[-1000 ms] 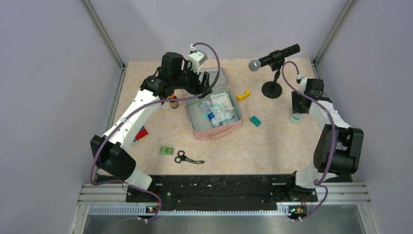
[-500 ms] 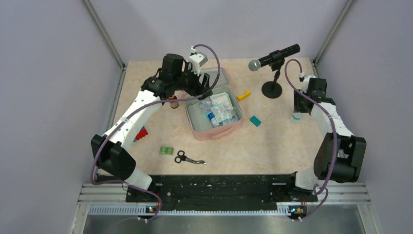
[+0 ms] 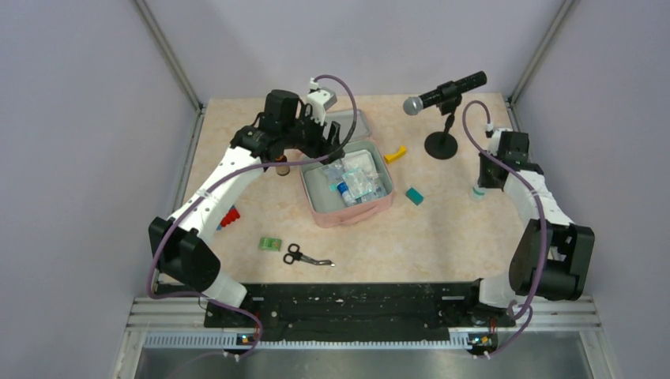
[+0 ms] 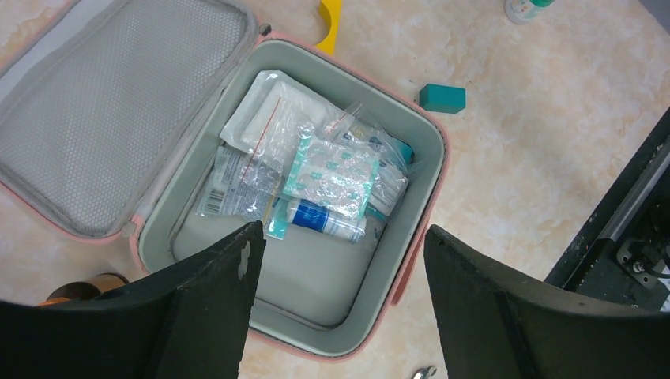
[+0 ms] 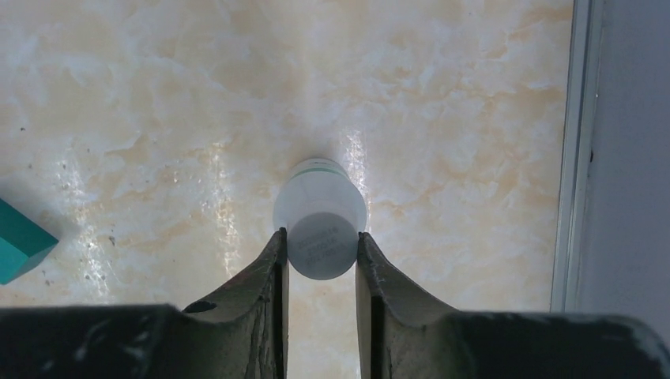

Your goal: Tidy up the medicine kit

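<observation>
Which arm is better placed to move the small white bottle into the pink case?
Right. The right gripper has its fingers against both sides of the small white round bottle; the left gripper hangs open above the soft pink fabric case, far from it.

I am watching both arms (image 3: 217, 178) showing white links, black joints and trailing purple cables (image 3: 353, 99); the left tool (image 4: 341, 230) is showing matte black fingers (image 4: 197, 316).

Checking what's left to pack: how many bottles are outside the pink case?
2. A white bottle sits between the right gripper's fingers, far right; a brown bottle is just left of the pink case. Others may be hidden.
</observation>
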